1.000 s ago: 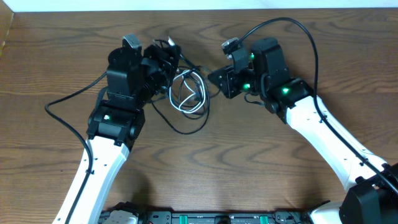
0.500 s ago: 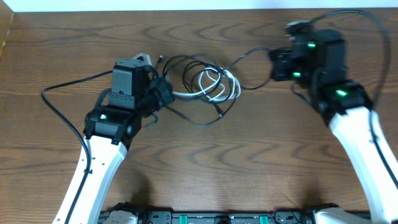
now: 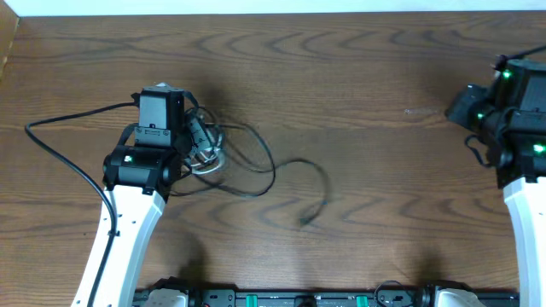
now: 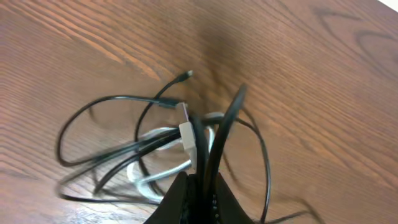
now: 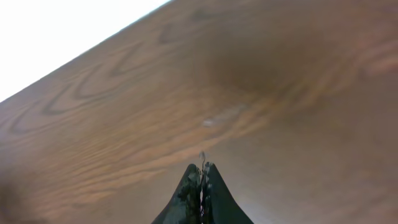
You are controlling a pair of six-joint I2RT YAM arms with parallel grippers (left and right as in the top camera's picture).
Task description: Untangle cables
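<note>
Left wrist view, left gripper (image 4: 199,183) pinching the cables (image 4: 186,134), loops fanned just ahead, right gripper (image 5: 200,168) jaws pressed together, well apart.

A robotics lab bench setup, it seems — a bare wood-grain bench (image 3: 358,85) fills the frame, a white left arm (image 3: 128,230) and right arm (image 3: 522,213) glow with green status lights, and a black equipment rail (image 3: 290,298) runs along the bottom edge.
</note>
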